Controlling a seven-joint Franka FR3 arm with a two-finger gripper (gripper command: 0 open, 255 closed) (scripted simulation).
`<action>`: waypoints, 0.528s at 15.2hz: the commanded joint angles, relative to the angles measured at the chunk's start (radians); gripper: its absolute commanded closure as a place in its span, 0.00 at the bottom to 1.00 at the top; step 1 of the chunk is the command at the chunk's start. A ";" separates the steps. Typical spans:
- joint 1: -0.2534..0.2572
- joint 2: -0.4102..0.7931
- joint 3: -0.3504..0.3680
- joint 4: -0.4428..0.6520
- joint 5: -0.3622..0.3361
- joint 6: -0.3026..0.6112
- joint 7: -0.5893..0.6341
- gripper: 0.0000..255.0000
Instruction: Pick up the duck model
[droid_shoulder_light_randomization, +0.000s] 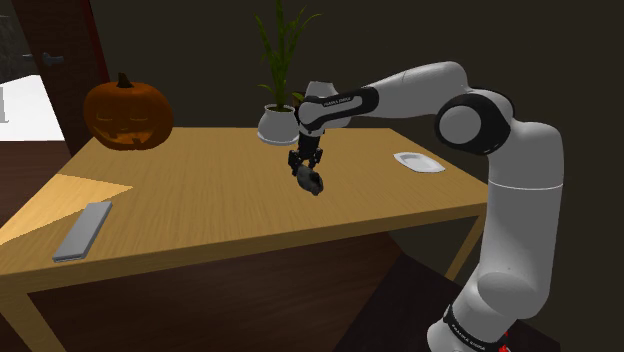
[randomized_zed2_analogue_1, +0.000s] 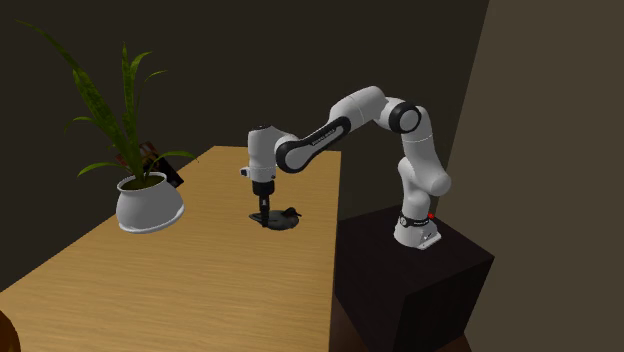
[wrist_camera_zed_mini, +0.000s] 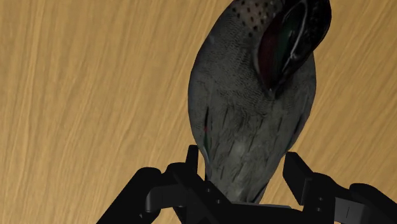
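Pointing straight down, the gripper (wrist_camera_zed_mini: 243, 164) clamps the duck (wrist_camera_zed_mini: 245, 108) by its narrow tail end, likely for a clean lift; the duck is on or barely off the table (droid_shoulder_light_randomization: 200, 205), right of centre in the shoulder view.

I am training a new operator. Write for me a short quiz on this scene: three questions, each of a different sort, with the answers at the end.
1. True or false: the duck model sits between the two fingers of the gripper.
2. Choose one: the stand under the arm is A) white, B) dark, C) orange.
3. Fill in: on the far corner of the table, at the shoulder view's left, stands an orange ____.

Key: 1 true. 2 B. 3 pumpkin.
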 joint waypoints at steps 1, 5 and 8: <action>0.000 0.002 0.000 0.001 0.000 -0.002 -0.001 1.00; 0.000 -0.013 -0.001 0.034 -0.002 -0.049 0.003 1.00; -0.001 -0.022 -0.001 0.061 -0.004 -0.085 0.006 1.00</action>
